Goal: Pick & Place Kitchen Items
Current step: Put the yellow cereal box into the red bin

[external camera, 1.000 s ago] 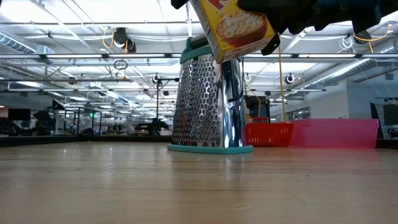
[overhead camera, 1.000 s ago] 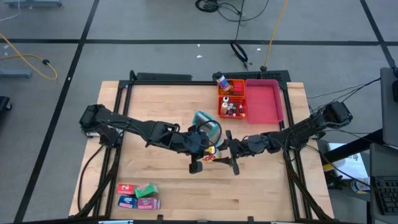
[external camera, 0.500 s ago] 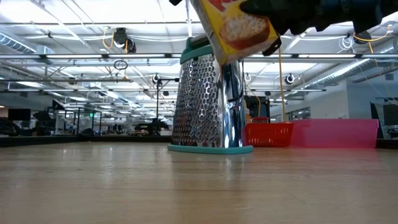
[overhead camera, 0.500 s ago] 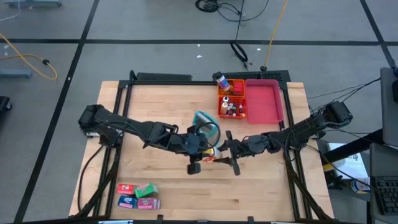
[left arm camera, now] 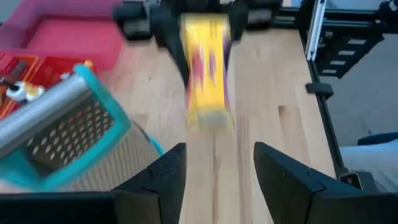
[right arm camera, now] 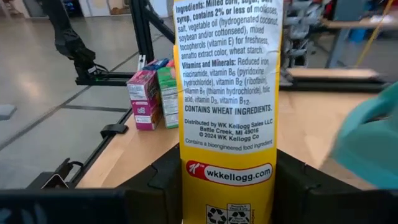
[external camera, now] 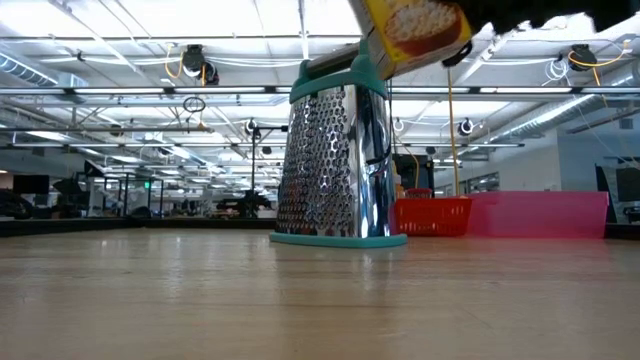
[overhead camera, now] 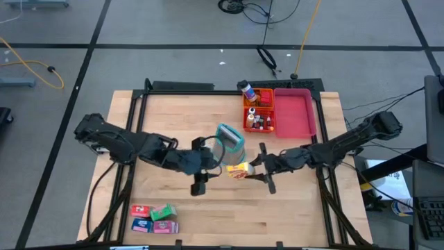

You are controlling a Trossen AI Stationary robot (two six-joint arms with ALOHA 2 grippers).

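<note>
The yellow box (overhead camera: 238,169), just beside the grater (overhead camera: 231,142), has been released by the left gripper (left arm camera: 214,171), now open and withdrawn; it is apparently held by the right gripper (right arm camera: 227,180) alone, handover done.

This is a large open lab or industrial workspace. In the low view, rows of ceiling strip lights (external camera: 120,45), exposed pipes and distant workstations (external camera: 130,190) fill the background. The high view shows a grey taped floor (overhead camera: 173,28) with loose cables (overhead camera: 257,10) in the upper frame, around a framed wooden table (overhead camera: 173,111).
</note>
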